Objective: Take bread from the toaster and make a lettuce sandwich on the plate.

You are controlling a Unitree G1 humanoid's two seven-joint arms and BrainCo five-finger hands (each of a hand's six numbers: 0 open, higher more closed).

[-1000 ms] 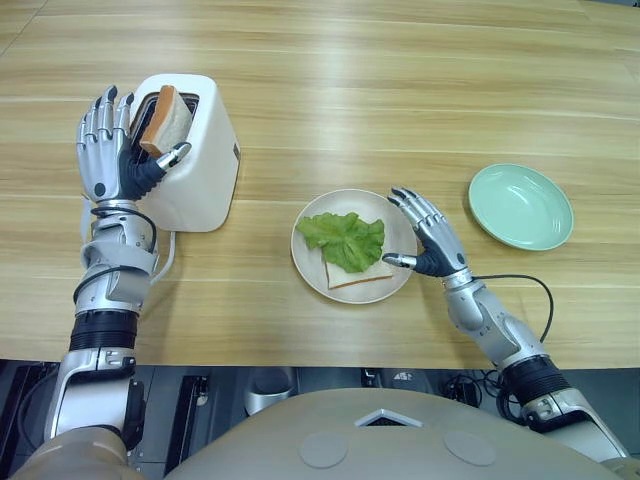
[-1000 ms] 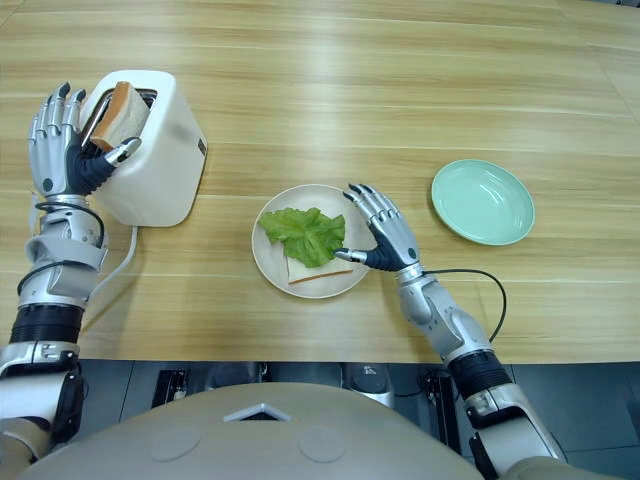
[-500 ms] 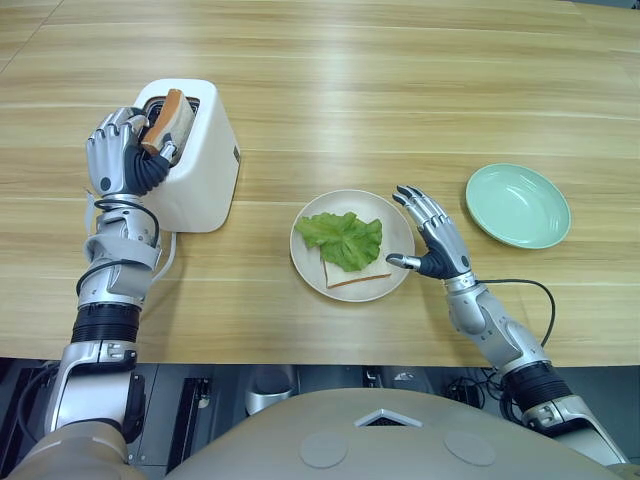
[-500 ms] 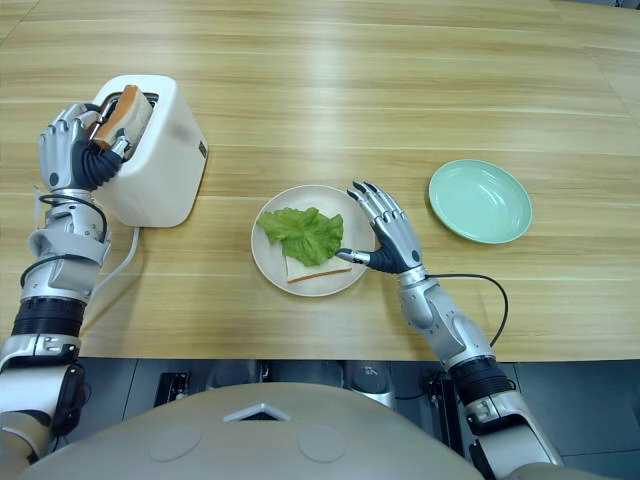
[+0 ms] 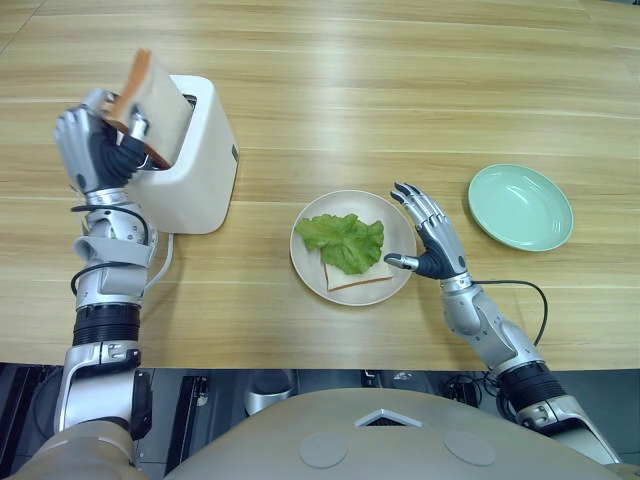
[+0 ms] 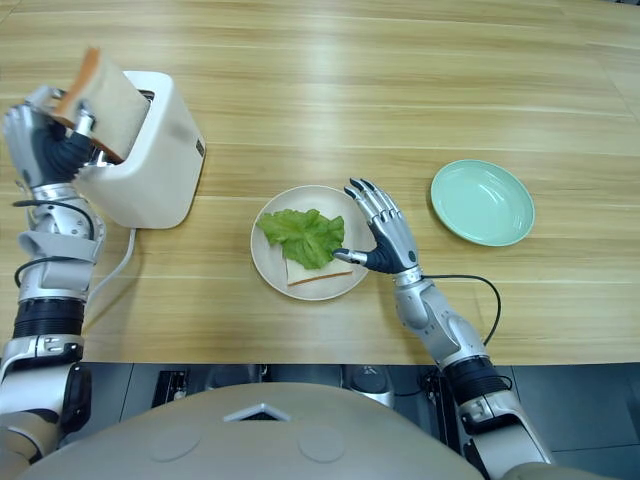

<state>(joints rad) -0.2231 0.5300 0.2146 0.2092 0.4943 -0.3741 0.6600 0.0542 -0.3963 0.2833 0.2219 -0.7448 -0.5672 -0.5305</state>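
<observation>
Left hand held high, fingers clamped on a bread slice — right hand low, fingers spread.

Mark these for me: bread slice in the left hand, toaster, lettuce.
bread slice [image 5: 160, 105], left eye view, middle of its pale face.
toaster [image 5: 205, 172], left eye view, white side wall below the slots.
lettuce [image 5: 347, 238], left eye view, centre of the leaf.

Left hand and right hand are silver metal with segmented fingers and black palms; both forearms are ribbed silver shells with black bands at the joints; a thin black cable loops off the right forearm.
</observation>
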